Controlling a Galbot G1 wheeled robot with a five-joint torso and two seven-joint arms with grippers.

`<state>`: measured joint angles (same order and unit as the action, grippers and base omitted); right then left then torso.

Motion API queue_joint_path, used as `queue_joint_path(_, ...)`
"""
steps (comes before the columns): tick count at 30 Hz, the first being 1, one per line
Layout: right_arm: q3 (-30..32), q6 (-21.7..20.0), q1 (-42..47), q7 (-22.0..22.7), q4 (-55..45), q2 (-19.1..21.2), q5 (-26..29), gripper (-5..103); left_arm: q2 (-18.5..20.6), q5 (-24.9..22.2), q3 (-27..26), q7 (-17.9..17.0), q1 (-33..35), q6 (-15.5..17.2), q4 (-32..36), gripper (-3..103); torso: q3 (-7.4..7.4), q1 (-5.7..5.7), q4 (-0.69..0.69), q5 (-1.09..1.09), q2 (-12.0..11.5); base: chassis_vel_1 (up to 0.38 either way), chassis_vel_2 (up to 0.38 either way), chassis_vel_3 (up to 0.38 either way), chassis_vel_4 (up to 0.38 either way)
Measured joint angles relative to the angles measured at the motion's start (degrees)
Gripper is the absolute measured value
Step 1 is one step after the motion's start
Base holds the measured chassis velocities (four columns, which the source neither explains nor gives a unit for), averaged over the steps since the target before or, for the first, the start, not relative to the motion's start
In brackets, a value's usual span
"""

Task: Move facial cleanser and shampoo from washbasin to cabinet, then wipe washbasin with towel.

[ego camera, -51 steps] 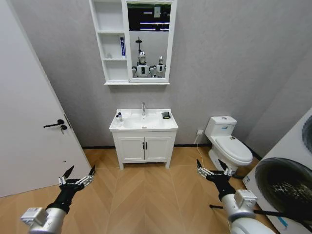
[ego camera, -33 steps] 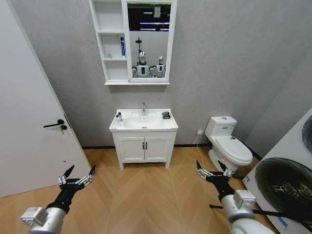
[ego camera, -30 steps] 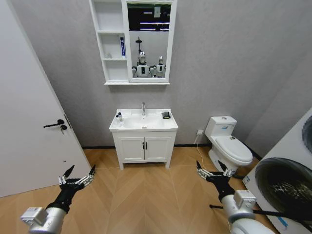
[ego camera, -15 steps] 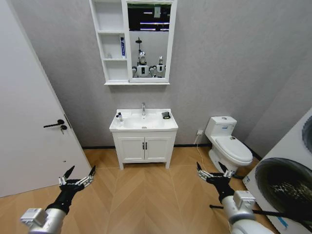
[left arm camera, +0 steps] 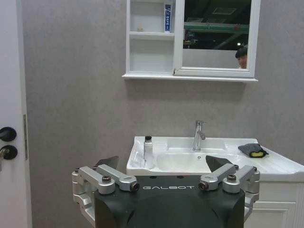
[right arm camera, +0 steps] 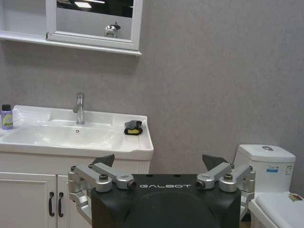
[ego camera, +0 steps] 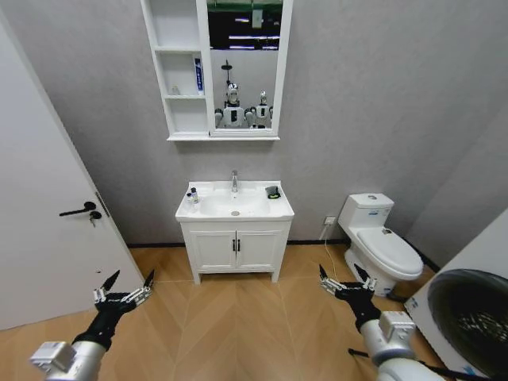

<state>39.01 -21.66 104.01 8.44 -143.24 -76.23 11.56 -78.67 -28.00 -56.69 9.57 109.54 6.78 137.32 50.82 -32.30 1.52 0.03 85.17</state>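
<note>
Left gripper (ego camera: 123, 290): hung low over the wood-patterned floor, well short of the vanity, fingers spread, nothing held.
Right gripper (ego camera: 347, 284): likewise low, near the toilet (ego camera: 383, 247), fingers spread and empty.
Washbasin (ego camera: 234, 209): white glossy ceramic, rounded bowl, chrome tap (ego camera: 234, 182) at the back.
Towel (right arm camera: 133, 127): dark cloth with a yellow-green patch, on the basin's right rear corner.
Bottles: left wrist view showed a clear bottle with dark cap (left arm camera: 148, 152) on the basin's left edge; right wrist view showed a purple bottle (right arm camera: 6, 117) there, label beginning "Be".
Cabinet (ego camera: 180, 71): white open shelves beside the mirror; a blue-and-white tube (ego camera: 199, 76) stood upright on a middle shelf.
Writing: "GALBOT" on both wrist housings.
</note>
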Motion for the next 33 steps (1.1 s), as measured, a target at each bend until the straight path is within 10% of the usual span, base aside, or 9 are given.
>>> queue_joint_path(33, -0.3, 3.4, -0.5, -0.2, 0.0, 0.5, 0.5, 100, -0.3, 2.0, 3.4, -2.1, -1.9, 0.2, -0.3, 100, 0.01, -0.04, -0.01, -0.03, 0.0, -0.218, 0.221, 0.223, -0.220)
